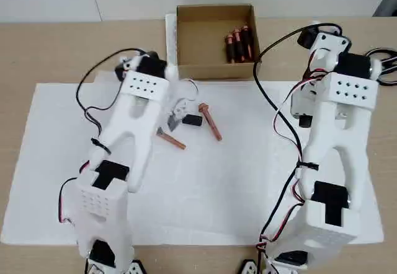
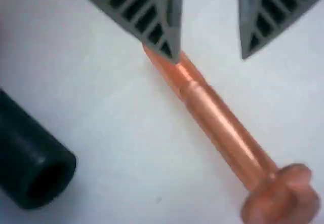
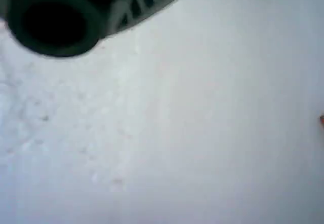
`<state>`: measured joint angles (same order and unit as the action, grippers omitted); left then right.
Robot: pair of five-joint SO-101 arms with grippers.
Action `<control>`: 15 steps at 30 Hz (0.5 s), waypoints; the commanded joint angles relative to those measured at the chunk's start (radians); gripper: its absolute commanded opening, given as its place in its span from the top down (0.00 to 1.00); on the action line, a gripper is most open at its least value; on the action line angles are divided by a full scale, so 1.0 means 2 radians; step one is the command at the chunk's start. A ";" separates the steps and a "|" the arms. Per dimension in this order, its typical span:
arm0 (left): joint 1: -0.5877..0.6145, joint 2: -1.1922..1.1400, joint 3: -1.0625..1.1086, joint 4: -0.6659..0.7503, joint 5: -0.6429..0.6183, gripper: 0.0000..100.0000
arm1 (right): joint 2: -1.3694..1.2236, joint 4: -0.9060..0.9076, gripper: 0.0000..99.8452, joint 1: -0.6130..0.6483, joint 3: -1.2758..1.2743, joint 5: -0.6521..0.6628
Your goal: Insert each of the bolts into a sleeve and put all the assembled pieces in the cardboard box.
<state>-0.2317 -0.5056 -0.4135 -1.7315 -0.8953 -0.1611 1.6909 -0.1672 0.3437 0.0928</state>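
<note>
High view: the cardboard box point(image 1: 201, 48) sits at the far edge of the worktop point(image 1: 62, 51) with several finished pieces point(image 1: 239, 43) inside, so we judge part of the job done. On the white mat point(image 1: 236, 187) lie a bolt point(image 1: 173, 141), a second bolt point(image 1: 211, 121) and a loose sleeve point(image 1: 192, 119), all near each other. The left pincer point(image 1: 169, 124) hangs over the bolt, just beside the loose sleeve; we judge it lined up for a pick. The right pincer point(image 1: 303, 115) is well apart, at the mat's right side, with a held sleeve point(image 1: 304, 121) in it. It is likely placed there as the receiver for a bolt.

Left wrist view: the left pincer point(image 2: 208, 56) is spread. One finger point(image 2: 152, 16) is over the plain end of the bolt point(image 2: 217, 127), the other is clear of it, and nothing is gripped. The loose sleeve point(image 2: 30, 168) lies apart from the bolt, bore toward the camera.

Right wrist view: the right pincer pinches the held sleeve point(image 3: 50, 24), with a ribbed finger point(image 3: 147, 1) against it. The bore looks empty, so we judge it ready to take a bolt.
</note>
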 commanded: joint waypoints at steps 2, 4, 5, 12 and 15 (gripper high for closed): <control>-0.005 0.007 0.007 -0.010 -0.008 0.92 | 0.034 -0.002 1.00 -0.007 0.002 0.004; -0.005 0.007 0.012 -0.010 -0.016 0.92 | 0.033 -0.002 1.00 -0.007 0.002 0.004; -0.005 0.007 0.013 -0.010 -0.018 0.92 | 0.033 -0.002 1.00 -0.007 0.002 0.004; -0.002 0.006 0.026 -0.010 -0.051 0.84 | 0.032 -0.001 1.00 -0.006 0.002 0.004; 0.002 0.006 0.028 -0.010 -0.056 0.80 | 0.032 -0.001 1.00 -0.005 0.002 0.004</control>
<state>-0.2348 -0.5056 -0.3552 -1.7331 -0.9935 -0.1611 1.6909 -0.1672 0.3437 0.0928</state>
